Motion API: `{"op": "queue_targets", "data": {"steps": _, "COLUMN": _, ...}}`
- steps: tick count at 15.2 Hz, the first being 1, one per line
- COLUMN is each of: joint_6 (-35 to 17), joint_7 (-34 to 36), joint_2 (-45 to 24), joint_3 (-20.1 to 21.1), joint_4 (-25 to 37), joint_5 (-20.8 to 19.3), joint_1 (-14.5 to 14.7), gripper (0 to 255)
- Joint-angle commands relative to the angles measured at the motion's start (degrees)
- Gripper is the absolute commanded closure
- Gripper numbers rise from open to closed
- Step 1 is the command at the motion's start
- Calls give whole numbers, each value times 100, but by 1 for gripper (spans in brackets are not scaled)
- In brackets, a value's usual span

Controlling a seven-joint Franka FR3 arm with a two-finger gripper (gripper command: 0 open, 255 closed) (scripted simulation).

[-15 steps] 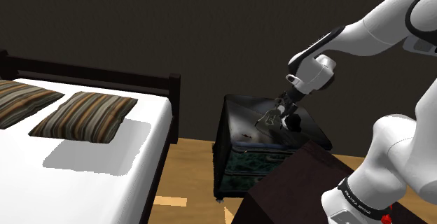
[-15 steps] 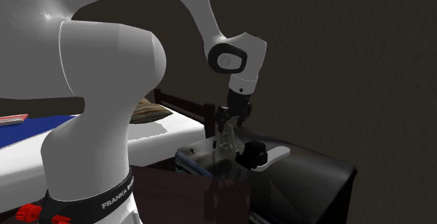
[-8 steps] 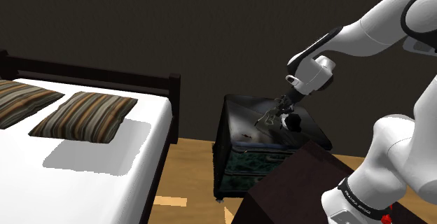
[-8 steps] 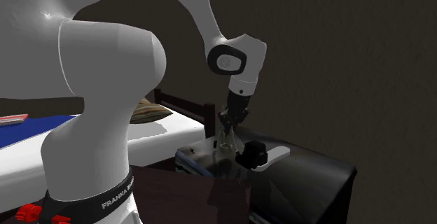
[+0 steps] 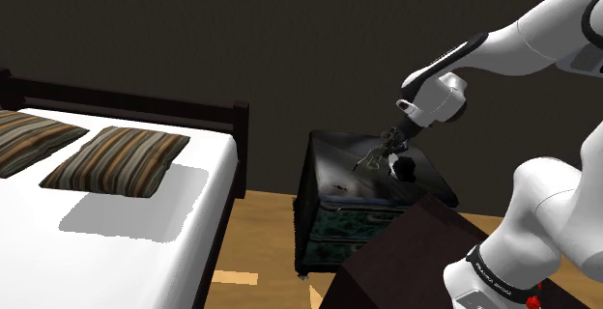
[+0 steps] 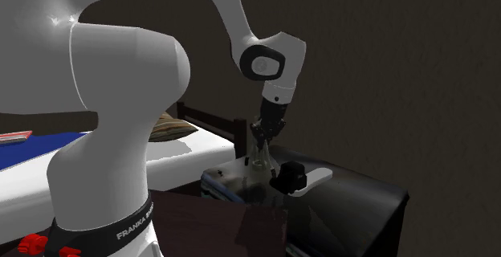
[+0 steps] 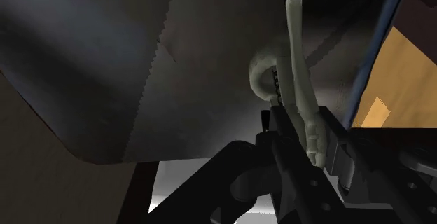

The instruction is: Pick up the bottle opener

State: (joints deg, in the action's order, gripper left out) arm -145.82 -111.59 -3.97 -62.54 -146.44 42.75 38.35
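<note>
The pale, silvery bottle opener (image 7: 297, 75) sat between the two black fingers of the tool (image 7: 305, 137), which were closed tight on its shaft near one end. From that grip it ran straight out away from the tool, slim and slightly curved. A rounded loop with small teeth lay partway along its side, and the far tip was dark and ribbed. In the second exterior view the opener (image 6: 258, 156) hung below the tool (image 6: 262, 132) over the dark, glossy desk (image 6: 353, 201). I could not tell whether its lower end touched the top or only met its own reflection. In the shoulder view the held opener (image 5: 371, 159) showed over the desk's middle, towards that view's left of the tool.

Just beside it on the desk, towards the second exterior view's right, stood a small black block on a white base (image 6: 294, 176). The desk stood close by a bed with a white sheet (image 5: 145, 235), a striped brown pillow (image 5: 116, 159) and a dark wooden headboard (image 5: 193, 115), on a light wooden floor (image 5: 263, 228).
</note>
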Motion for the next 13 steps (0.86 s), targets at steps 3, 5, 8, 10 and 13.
{"op": "queue_targets", "data": {"steps": 3, "joint_6": -100, "joint_7": 941, "joint_2": 709, "joint_3": -178, "joint_4": -91, "joint_5": -1231, "joint_1": 71, "gripper": 255}}
{"op": "queue_targets", "data": {"steps": 5, "joint_6": -81, "joint_7": 1403, "joint_2": 1044, "joint_3": -61, "joint_4": -118, "joint_5": -1825, "joint_1": -104, "gripper": 255}}
{"op": "queue_targets", "data": {"steps": 8, "joint_6": 46, "joint_7": 1934, "joint_2": 1424, "joint_3": 231, "joint_4": -117, "joint_5": -2479, "joint_1": -459, "gripper": 255}}
{"op": "queue_targets", "data": {"steps": 10, "joint_6": 165, "joint_7": 2214, "joint_2": 1631, "joint_3": 412, "joint_4": -98, "joint_5": -2811, "joint_1": -665, "gripper": 255}}
{"op": "queue_targets", "data": {"steps": 13, "joint_6": 243, "joint_7": 2346, "joint_2": 1733, "joint_3": 526, "joint_4": -82, "joint_5": -2961, "joint_1": -788, "gripper": 255}}
